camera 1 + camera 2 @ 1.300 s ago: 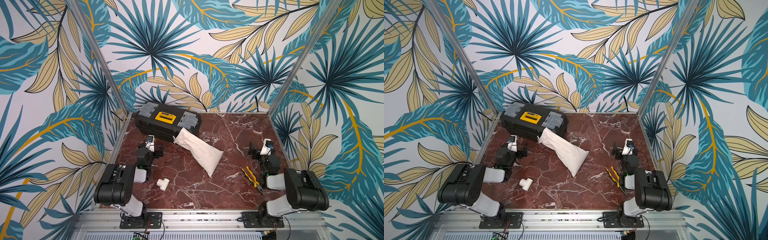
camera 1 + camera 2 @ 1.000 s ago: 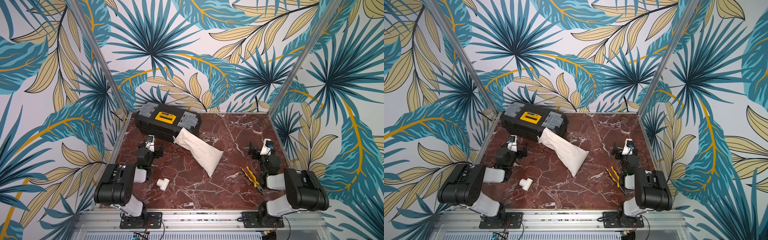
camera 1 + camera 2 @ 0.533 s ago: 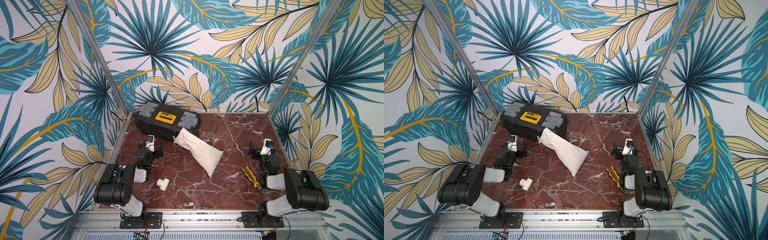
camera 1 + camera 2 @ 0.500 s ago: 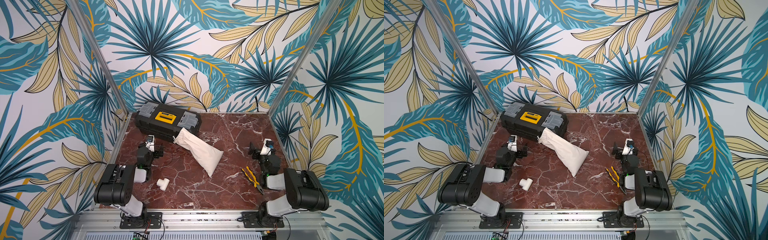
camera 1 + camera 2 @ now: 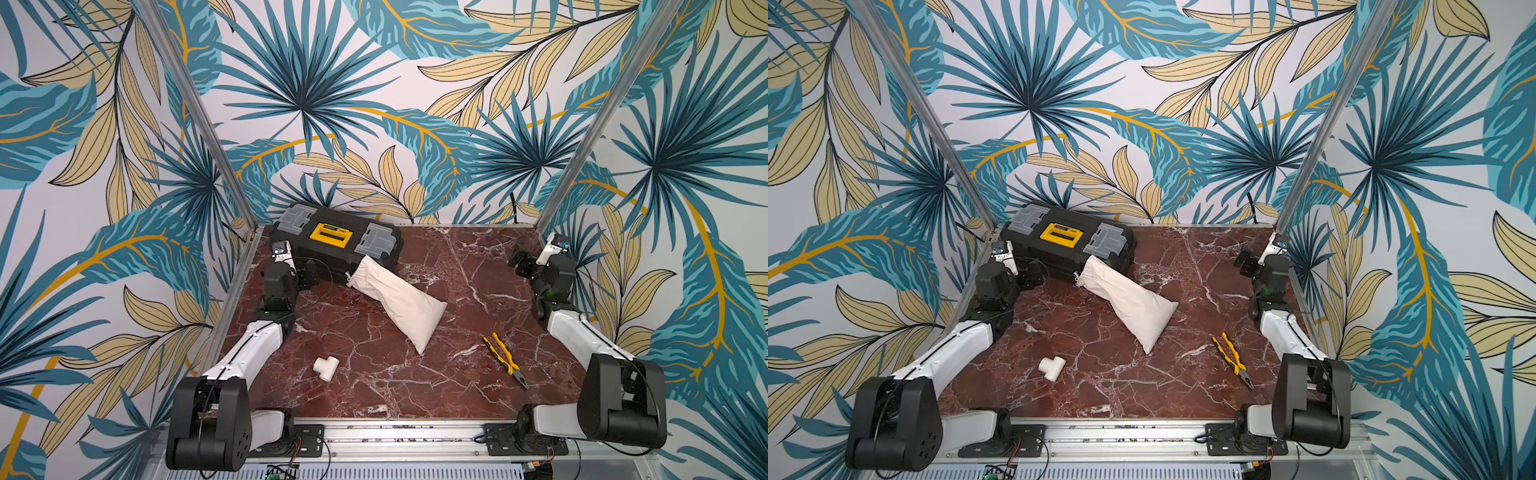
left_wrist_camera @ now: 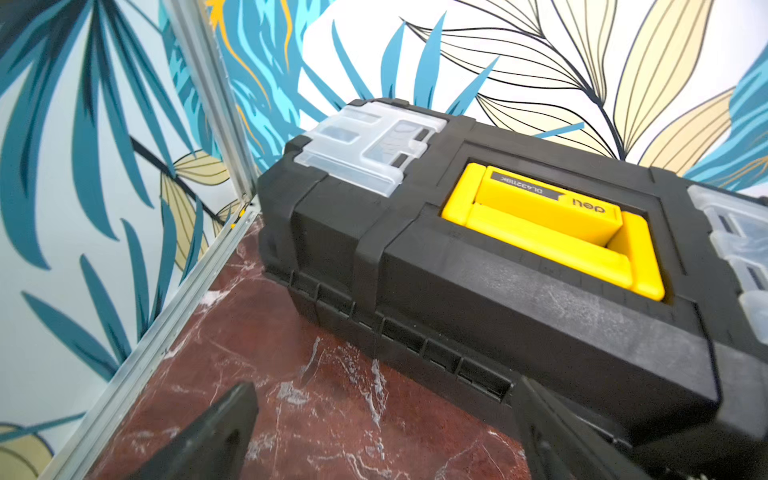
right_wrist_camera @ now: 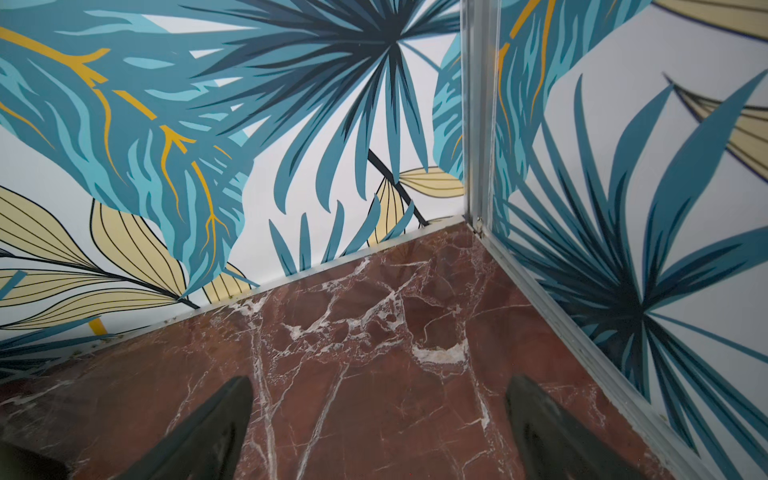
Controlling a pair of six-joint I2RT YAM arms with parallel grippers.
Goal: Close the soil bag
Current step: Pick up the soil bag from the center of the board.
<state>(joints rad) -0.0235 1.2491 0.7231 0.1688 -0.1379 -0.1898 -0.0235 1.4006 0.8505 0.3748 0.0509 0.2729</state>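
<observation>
The soil bag is a cream-white cloth sack lying slantwise on the red marble table. Its gathered mouth and thin cord rest against the front of the black toolbox. My left gripper is open, high over the table just left of the bag's mouth. The left wrist view shows it empty and facing the toolbox. My right gripper is open near the right wall, far from the bag. In the right wrist view it is empty over bare marble. Neither wrist view shows the bag.
A small white pipe tee lies front left of the bag. Yellow-handled pliers lie front right. Leaf-patterned walls with metal corner posts close in the table on three sides.
</observation>
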